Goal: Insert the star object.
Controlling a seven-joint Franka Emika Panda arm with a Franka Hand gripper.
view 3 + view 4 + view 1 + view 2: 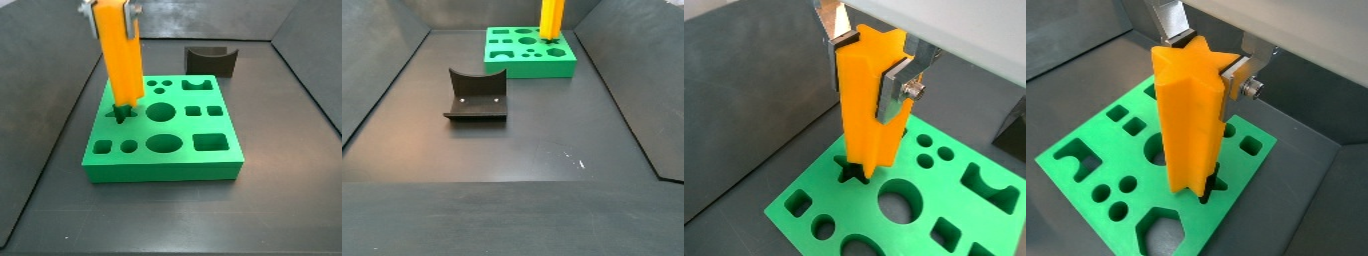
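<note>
The star object (867,105), a tall bright-orange bar with ridged sides, stands upright in my gripper (869,62). The gripper is shut on its upper end, with one silver finger (893,88) on each side. Its lower end hovers above the star-shaped hole (850,173) near the middle of one edge of the green block (951,205); dark points of the hole show around it. How high it hovers I cannot tell. Both side views show the bar (123,65) (552,18) over the green block (167,150) (529,62). The other wrist view shows its star-shaped top (1189,80) in the gripper (1184,62).
The green block has several other shaped holes, among them a large round one (160,111). A dark grey block with a curved notch (211,60) (476,97) stands apart on the dark floor. Grey walls (27,60) enclose the floor.
</note>
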